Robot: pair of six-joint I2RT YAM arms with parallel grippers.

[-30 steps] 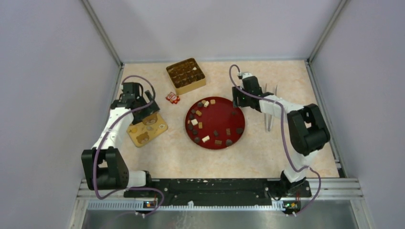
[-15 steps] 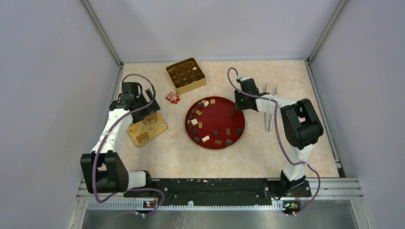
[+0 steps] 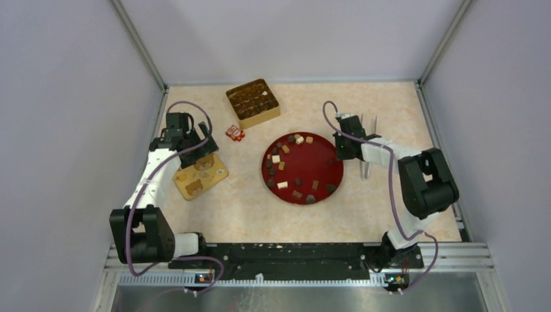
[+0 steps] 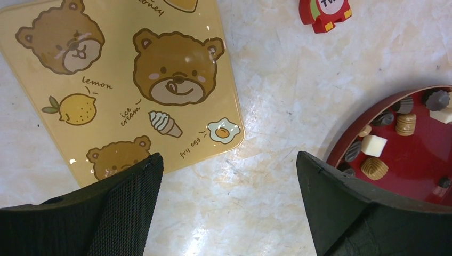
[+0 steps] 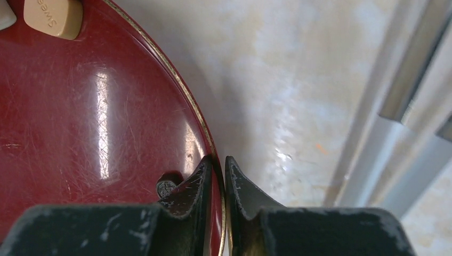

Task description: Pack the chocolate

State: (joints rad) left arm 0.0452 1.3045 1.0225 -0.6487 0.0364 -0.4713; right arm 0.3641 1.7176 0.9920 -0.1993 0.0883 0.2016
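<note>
Grip: the right gripper [image 5: 224, 165] is clamped on the right rim of the red plate [image 5: 106, 122], one finger inside the rim and one outside. Chocolate [image 3: 281, 185], dark lumps and pale cubes, lies loose on that plate at centre frame in the top view; more sits in the square tin [image 3: 253, 103] at upper centre. Metal tongs [image 3: 366, 168] lie just right of the gripper. The left gripper [image 4: 229, 208] hangs wide apart, holding nothing, over the edge of the bear-printed lid [image 4: 122, 85]. Judgement: any shift of the plate should be flat and slow, lest pieces roll off or the thin pinch slip.
</note>
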